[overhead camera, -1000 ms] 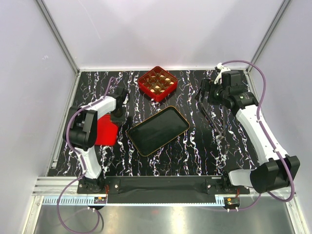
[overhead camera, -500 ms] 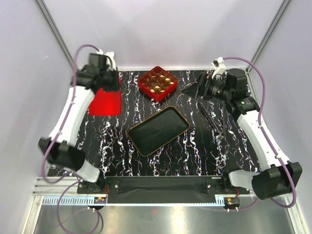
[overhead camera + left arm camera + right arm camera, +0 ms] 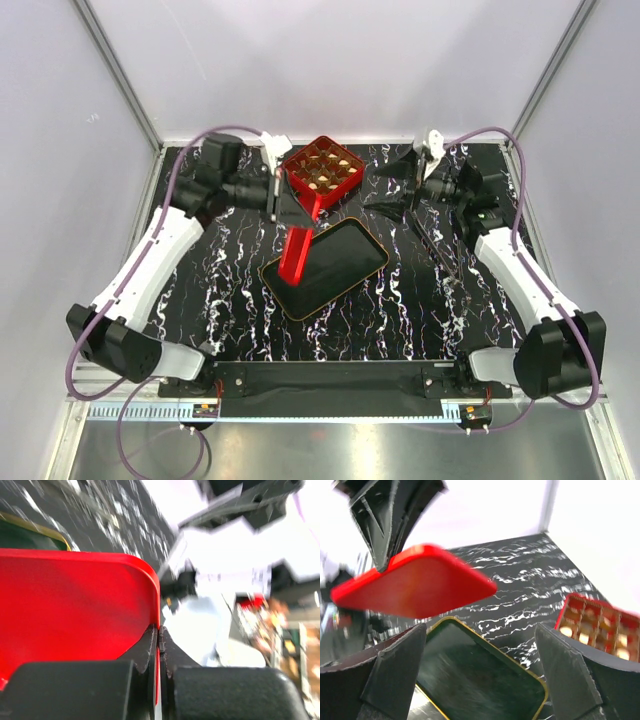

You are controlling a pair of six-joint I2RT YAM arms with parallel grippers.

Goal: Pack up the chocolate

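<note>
The chocolate [image 3: 322, 172] sits as small dark and cream pieces in the cells of a red gridded box [image 3: 345, 183] at the back middle; the right wrist view shows these pieces [image 3: 585, 637] too. My left gripper [image 3: 288, 205] is shut on the edge of a flat red lid [image 3: 297, 252], which hangs on edge over the left end of the black gold-rimmed tray [image 3: 350, 265]. In the left wrist view the jaws pinch the lid [image 3: 75, 605]. My right gripper [image 3: 385, 190] hovers open just right of the box, nothing between its fingers.
A thin dark tool [image 3: 438, 255] lies on the marbled table right of the tray. White walls and metal posts close in the table on three sides. In the right wrist view the lid [image 3: 415, 587] floats above the tray [image 3: 480, 680].
My left arm has swung from the table's left side to the middle, carrying the red lid; it now hangs over the tray's left end. My right gripper has shifted slightly left.
</note>
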